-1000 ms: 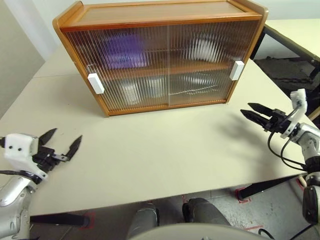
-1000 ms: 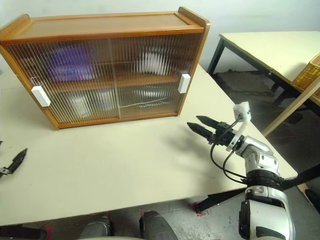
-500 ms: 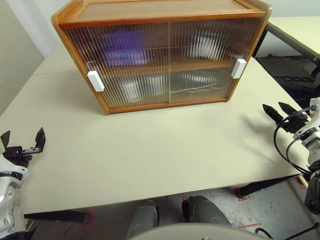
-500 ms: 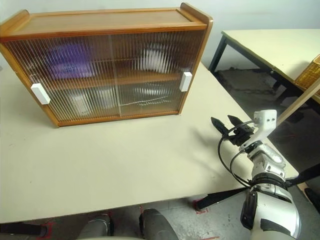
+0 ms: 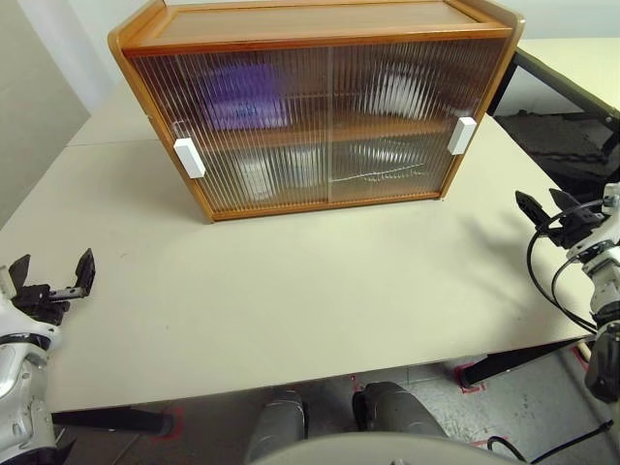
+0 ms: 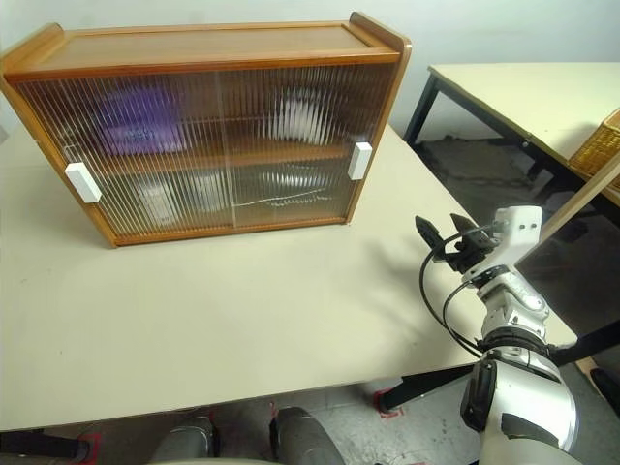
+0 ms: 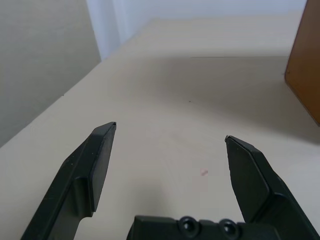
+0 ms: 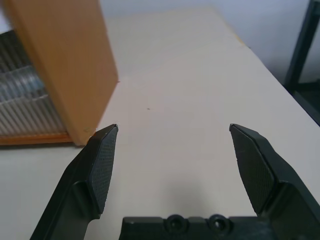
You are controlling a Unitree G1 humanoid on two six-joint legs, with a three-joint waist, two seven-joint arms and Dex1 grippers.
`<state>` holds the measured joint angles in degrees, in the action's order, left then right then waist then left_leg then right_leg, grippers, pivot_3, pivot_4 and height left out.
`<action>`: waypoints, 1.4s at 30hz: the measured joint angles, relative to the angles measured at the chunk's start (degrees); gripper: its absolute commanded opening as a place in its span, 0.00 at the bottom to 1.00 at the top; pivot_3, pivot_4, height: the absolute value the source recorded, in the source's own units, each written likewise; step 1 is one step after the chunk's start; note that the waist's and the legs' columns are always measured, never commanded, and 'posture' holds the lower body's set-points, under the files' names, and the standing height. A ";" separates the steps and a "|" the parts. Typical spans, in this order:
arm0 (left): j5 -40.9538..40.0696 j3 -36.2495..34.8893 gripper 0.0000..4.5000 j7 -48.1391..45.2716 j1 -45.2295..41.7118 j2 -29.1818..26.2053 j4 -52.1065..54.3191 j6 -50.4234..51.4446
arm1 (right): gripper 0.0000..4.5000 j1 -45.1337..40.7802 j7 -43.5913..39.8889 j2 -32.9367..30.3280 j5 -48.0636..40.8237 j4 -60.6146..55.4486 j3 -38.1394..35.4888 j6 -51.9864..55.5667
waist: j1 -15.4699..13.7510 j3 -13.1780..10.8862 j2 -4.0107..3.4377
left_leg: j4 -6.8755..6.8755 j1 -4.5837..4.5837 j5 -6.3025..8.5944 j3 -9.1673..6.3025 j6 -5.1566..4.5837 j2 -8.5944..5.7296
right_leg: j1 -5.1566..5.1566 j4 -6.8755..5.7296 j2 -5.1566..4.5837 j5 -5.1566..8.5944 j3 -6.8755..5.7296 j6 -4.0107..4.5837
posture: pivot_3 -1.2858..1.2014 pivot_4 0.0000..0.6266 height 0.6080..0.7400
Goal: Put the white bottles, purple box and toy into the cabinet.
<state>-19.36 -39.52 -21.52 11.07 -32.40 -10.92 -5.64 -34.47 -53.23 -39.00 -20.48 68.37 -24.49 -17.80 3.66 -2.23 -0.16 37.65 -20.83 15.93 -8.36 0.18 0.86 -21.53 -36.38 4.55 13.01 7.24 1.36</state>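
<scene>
The brown cabinet (image 5: 320,29) stands at the back of the table with both ribbed sliding doors shut. Behind the doors the purple box (image 5: 242,97) shows as a lilac blur on the upper shelf, left side. A white blur (image 5: 392,92) sits on the upper shelf at the right, and a pale shape (image 5: 254,177) on the lower shelf at the left. Which of these is a white bottle and which the toy, I cannot tell. My left gripper (image 5: 53,263) hangs open at the table's left front edge, holding nothing. My right gripper (image 5: 539,199) is open and bare at the right edge, near the cabinet's right end (image 8: 65,65).
The beige table (image 5: 291,291) stretches wide between both grippers and the cabinet front. A second table (image 6: 523,87) stands to the right across a gap, with a wicker basket (image 6: 601,145) beside it. White handles (image 5: 188,157) sit at the doors' outer ends.
Both grippers have swung outward, the left toward the left edge, the right toward the right edge, and now point forward. Both stay open. The cabinet has not moved.
</scene>
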 measured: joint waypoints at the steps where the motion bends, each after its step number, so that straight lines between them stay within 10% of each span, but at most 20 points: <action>1: -0.07 -0.13 1.00 -0.42 0.26 -0.76 0.00 0.02 | 1.00 0.17 -0.42 -0.06 0.15 0.00 0.00 -0.12 | 0.03 -0.02 0.03 | 0.06 -0.02 0.00 0.00 0.00 0.02 | 0.00 0.00 0.01 0.04 0.00 0.14 | 0.48 0.07 1.00; 42: -2.46 -1.13 1.00 1.16 2.85 -0.35 7.71 3.64 | 1.00 1.47 -2.52 -0.56 0.97 -0.27 -0.03 -1.05 | 0.02 -0.48 0.03 | 0.00 -0.11 0.05 0.03 0.09 -0.02 | -0.11 0.02 -0.01 0.18 0.12 0.22 | 0.49 0.11 1.00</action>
<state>-21.83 -40.64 -20.36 13.92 -32.76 -3.21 -2.00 -33.00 -55.75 -39.57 -19.51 68.09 -24.53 -18.85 3.69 -2.70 -0.13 37.65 -20.94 15.99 -8.33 0.27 0.84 -21.64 -36.35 4.54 13.19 7.36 1.58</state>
